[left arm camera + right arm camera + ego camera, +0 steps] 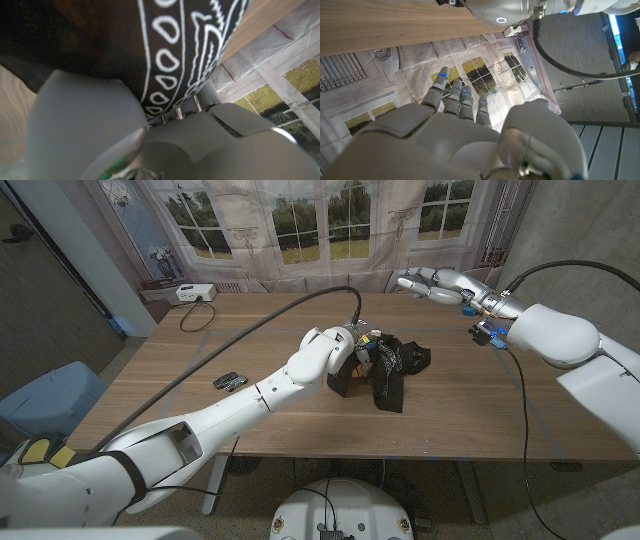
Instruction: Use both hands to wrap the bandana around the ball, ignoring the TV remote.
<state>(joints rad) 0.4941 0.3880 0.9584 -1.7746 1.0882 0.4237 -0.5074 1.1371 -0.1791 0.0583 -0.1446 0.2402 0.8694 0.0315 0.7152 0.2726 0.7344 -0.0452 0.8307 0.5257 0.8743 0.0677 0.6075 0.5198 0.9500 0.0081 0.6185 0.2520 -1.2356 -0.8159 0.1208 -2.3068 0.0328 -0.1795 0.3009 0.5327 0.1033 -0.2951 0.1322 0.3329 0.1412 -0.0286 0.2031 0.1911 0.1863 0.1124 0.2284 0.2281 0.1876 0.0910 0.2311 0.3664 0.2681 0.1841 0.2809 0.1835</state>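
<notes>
Head view: the bandana lies bunched in a dark heap at the middle of the desk, with one tail trailing toward the near edge. The left robot hand is pressed into the left side of the heap; whether its fingers are clenched on cloth cannot be told here. A patch of the orange ball is visible through the folds, just under the left hand. The right robot hand hovers over the far edge of the desk, well apart from the bandana, fingers extended and holding nothing. A small dark object, probably the TV remote, lies on the desk to the left, well apart from the heap.

Left wrist view: black cloth with white paisley print, the bandana, sits directly against the left robot hand. The fingertips are hidden, so the grasp remains undetermined.

Right wrist view: the right robot hand shows straight, separated fingers with nothing between them.

Handling assessment: the bandana is light, thin and limp; it will sag, bunch and slide off a round surface. Take it by pinching corners or hems, one per hand, and keep tension. The ball will likely roll if pushed.
</notes>
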